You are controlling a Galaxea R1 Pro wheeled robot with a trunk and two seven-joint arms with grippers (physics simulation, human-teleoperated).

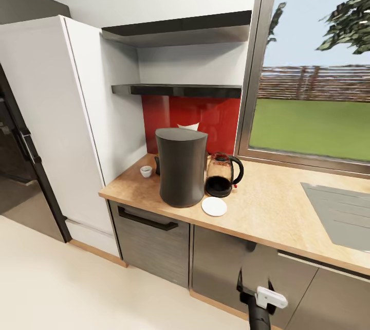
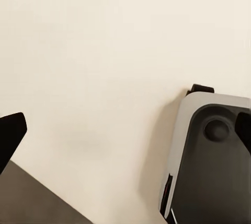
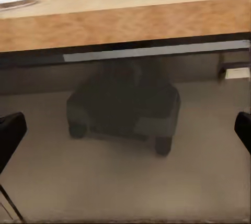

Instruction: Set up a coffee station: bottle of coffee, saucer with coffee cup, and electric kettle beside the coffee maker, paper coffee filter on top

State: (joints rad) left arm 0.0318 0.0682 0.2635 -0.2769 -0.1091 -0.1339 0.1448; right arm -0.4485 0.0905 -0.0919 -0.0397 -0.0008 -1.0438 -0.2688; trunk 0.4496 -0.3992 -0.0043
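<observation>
Currently the right gripper (image 3: pixel 125 130) has its fingers spread wide, nothing between them; its wrist view faces the glossy cabinet front (image 3: pixel 125 156) just under the countertop edge (image 3: pixel 125 28), with a blurred reflection of the robot base in the panel. Head view shows that arm low and near, in front of the cabinets (image 1: pixel 260 299). Left gripper (image 2: pixel 125 130) also has fingers spread and holds nothing, over pale floor (image 2: pixel 94 51) with the robot's grey base (image 2: pixel 209 161) beside it.

On the countertop (image 1: pixel 277 206): dark coffee maker (image 1: pixel 181 165) stands upright near the front edge. Electric kettle (image 1: pixel 222 175), glass body with dark liquid, sits just right of it, about touching. White saucer (image 1: pixel 214 206) lies bare, just in front of the kettle, near the edge. Small white coffee cup (image 1: pixel 146 170) stands left of the coffee maker, apart from the saucer. A white tip, possibly the paper coffee filter (image 1: pixel 188 126), shows behind the coffee maker's top; cannot tell whether it rests on it. Sink (image 1: pixel 341 212) far right. Two wall shelves (image 1: pixel 177 89) above.
</observation>
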